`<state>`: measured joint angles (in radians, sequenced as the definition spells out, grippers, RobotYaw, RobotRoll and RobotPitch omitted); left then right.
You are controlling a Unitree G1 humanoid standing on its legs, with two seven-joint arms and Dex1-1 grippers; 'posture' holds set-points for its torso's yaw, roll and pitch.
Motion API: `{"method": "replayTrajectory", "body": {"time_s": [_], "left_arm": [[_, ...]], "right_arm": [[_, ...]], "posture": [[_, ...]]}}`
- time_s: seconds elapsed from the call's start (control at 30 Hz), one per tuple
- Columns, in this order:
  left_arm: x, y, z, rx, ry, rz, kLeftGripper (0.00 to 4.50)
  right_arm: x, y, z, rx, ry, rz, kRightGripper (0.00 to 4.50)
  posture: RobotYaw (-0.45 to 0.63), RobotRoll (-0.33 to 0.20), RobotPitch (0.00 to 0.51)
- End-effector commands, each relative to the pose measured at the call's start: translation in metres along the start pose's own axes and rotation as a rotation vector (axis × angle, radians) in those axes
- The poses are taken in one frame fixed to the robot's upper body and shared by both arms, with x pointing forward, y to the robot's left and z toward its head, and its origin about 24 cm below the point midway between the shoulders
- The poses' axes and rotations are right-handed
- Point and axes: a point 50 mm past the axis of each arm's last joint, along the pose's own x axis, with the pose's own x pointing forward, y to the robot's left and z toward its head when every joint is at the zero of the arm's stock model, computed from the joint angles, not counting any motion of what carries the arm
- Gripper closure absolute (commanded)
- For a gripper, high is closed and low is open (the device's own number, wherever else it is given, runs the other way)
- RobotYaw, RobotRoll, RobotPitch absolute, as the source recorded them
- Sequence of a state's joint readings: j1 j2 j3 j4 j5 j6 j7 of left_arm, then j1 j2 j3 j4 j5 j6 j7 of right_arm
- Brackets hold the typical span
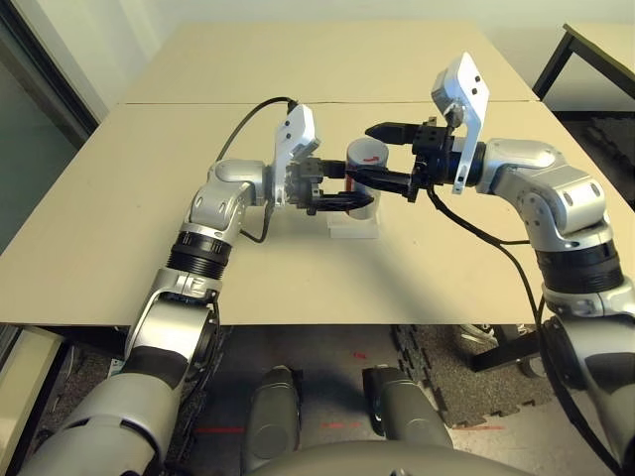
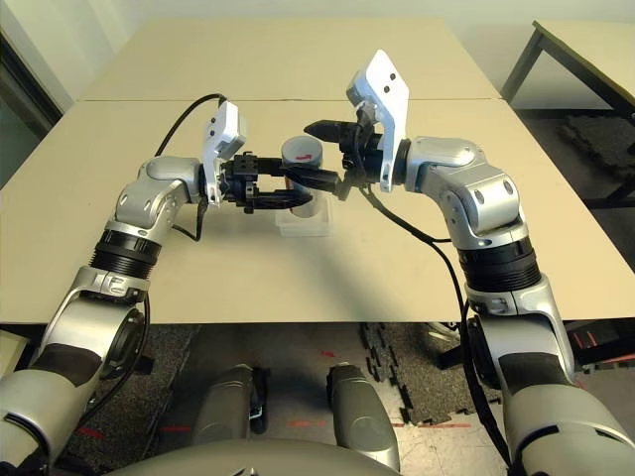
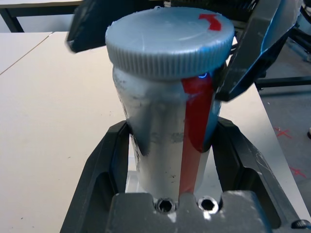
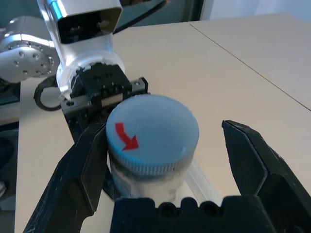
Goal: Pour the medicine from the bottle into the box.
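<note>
- Bottle [image 3: 167, 131]: small grey-silver cylinder with a red strip on its label, standing upright above the tabletop [image 1: 119, 228], roughly midway between the two arms.
- Cap [image 4: 151, 133]: round, grey, ribbed at the edge, seated on top of the bottle. A red arrow is printed on its upper face.
- Left hand [image 1: 332, 198]: closed on the lower body of the bottle. Its two black fingers [image 3: 104, 170] press against opposite sides of the bottle, below the cap. The hand points roughly level toward the bottle from the robot's left.
- Right hand [image 4: 163, 165]: spread wide at the level of the cap, holding nothing. One finger [image 4: 73, 182] lies close beside the cap on one side; the other finger stands clear of the cap on the opposite side, with a visible gap. The hand reaches the bottle from the robot's right.
- Box [image 1: 354, 226]: shallow, clear plastic, resting on the tabletop directly beneath the bottle. A clear edge of it shows just below the bottle in the right wrist view.
- Medicine: cannot be made out; the bottle is capped and its wall is opaque.
- Cable [image 1: 248, 114]: black, arching from the left wrist, to the bottle's left.
</note>
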<state>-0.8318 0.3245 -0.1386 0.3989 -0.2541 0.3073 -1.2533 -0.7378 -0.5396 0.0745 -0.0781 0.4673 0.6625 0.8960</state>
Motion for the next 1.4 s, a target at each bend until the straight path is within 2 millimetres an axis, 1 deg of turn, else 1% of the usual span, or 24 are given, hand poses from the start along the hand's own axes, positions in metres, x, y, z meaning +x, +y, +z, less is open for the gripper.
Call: {"method": "replayTrajectory", "body": {"time_s": [0.03, 0.17, 0.3, 0.4, 0.5, 0.77, 0.97, 1.17, 1.4], "left_arm": [[-0.005, -0.001, 0.004, 0.021, -0.008, -0.011, 1.77], [-0.006, -0.001, 0.003, 0.017, -0.003, -0.007, 1.77], [-0.006, 0.0, 0.002, 0.016, -0.008, 0.002, 1.77], [-0.005, 0.004, 0.007, 0.051, -0.055, 0.037, 1.77], [-0.006, 0.01, 0.012, 0.079, -0.083, 0.078, 1.77], [-0.007, 0.015, 0.008, 0.08, -0.088, 0.102, 1.77], [-0.005, 0.013, 0.005, 0.07, -0.089, 0.094, 1.77], [0.0, 0.008, 0.003, 0.057, -0.097, 0.072, 1.77], [0.002, 0.004, -0.001, 0.031, -0.089, 0.056, 1.77]], "right_arm": [[-0.021, -0.01, 0.001, 0.017, 0.012, -0.107, 0.0], [-0.029, -0.01, 0.006, 0.027, -0.003, -0.135, 0.0], [-0.032, -0.007, 0.007, 0.034, -0.005, -0.138, 0.0], [-0.027, 0.002, 0.01, 0.051, -0.016, -0.097, 0.0], [-0.019, 0.011, 0.012, 0.078, -0.043, -0.043, 0.0], [-0.006, 0.023, 0.012, 0.089, -0.041, 0.037, 0.0], [0.005, 0.019, 0.018, 0.069, -0.062, 0.0, 0.0], [0.016, 0.011, 0.02, 0.041, -0.063, -0.057, 0.0], [0.028, 0.01, 0.024, 0.023, -0.088, -0.055, 0.0]], "posture": [[-0.18, 0.0, 0.092], [-0.19, 0.0, 0.097], [-0.21, 0.0, 0.1], [-0.21, 0.0, 0.1], [-0.21, 0.0, 0.095], [-0.2, 0.0, 0.087], [-0.2, 0.0, 0.079], [-0.2, 0.0, 0.078], [-0.19, 0.0, 0.081]]}}
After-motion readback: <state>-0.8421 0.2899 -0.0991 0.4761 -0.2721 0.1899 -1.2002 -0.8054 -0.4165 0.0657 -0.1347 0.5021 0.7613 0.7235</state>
